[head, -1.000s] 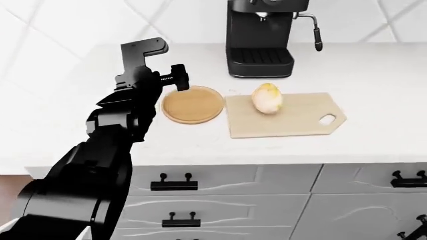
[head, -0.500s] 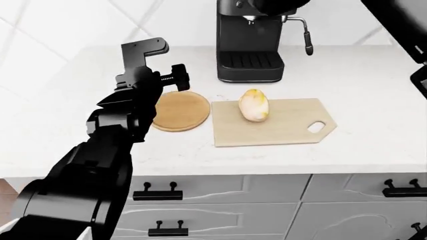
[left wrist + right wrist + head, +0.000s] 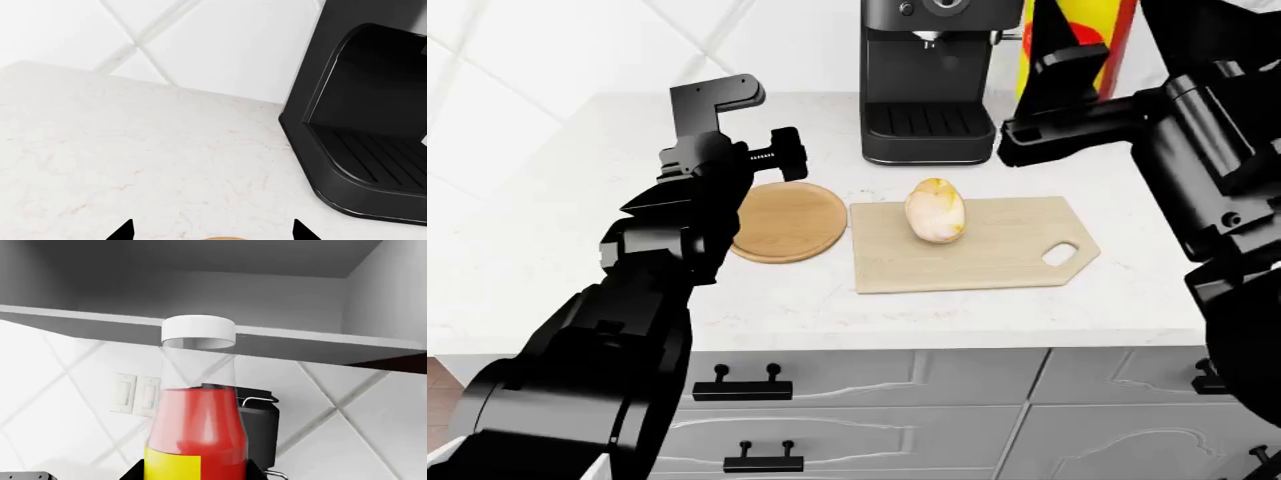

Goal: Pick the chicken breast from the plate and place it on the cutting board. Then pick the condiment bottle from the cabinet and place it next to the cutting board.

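The chicken breast lies on the left part of the cutting board. The bare plate sits to the board's left; a sliver of it shows in the left wrist view. My left gripper hovers open and empty over the plate's far edge, its tips wide apart in the left wrist view. My right gripper is shut on the condiment bottle, held upright in the air behind the board's right end. The right wrist view shows the bottle between the fingers of my right gripper; it is red with a yellow label and a white cap.
A black coffee machine stands at the back of the counter, just left of the held bottle, and fills the side of the left wrist view. Drawers with black handles run below the counter's front edge. A cabinet shelf lies behind the bottle.
The head view shifted, sliding the scene left. My right arm has come into view from the upper right, holding the condiment bottle. The left arm, chicken breast, board and plate have not moved.
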`<state>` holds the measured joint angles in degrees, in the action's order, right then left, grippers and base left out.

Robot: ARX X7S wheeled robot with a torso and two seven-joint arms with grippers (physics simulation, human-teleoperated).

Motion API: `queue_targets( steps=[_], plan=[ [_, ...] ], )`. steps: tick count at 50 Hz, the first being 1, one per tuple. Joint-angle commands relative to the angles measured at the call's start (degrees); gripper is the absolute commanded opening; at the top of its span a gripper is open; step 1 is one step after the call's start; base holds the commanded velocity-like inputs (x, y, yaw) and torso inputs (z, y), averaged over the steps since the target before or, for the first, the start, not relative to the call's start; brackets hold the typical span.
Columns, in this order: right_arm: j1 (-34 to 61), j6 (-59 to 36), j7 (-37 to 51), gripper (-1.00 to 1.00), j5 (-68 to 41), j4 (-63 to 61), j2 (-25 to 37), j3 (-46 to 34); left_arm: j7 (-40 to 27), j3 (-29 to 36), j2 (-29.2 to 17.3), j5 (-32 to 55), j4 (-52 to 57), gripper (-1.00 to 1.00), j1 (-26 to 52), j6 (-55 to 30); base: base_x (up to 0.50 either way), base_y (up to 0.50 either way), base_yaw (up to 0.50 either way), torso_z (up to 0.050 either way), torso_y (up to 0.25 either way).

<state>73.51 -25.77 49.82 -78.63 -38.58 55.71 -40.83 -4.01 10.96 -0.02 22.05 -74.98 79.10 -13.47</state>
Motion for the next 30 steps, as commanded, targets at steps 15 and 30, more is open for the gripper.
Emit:
queue_targets(
  steps=[15,30],
  plan=[
    [-27.67,21.33,1.33,-1.0,21.45,6.99,7.22,1.08,-0.2,1.68,0.0,0.98,0.0,1.0,-0.08,0.57,0.0,0.0,0.0,0.0,0.001],
    [-37.89,29.66,8.41,-1.0,31.15,15.63,7.49,1.41,-0.49,2.55,0.0,1.3,0.0,1.0,-0.12,0.89,0.0,0.0,0.0,0.001,0.001]
  ],
)
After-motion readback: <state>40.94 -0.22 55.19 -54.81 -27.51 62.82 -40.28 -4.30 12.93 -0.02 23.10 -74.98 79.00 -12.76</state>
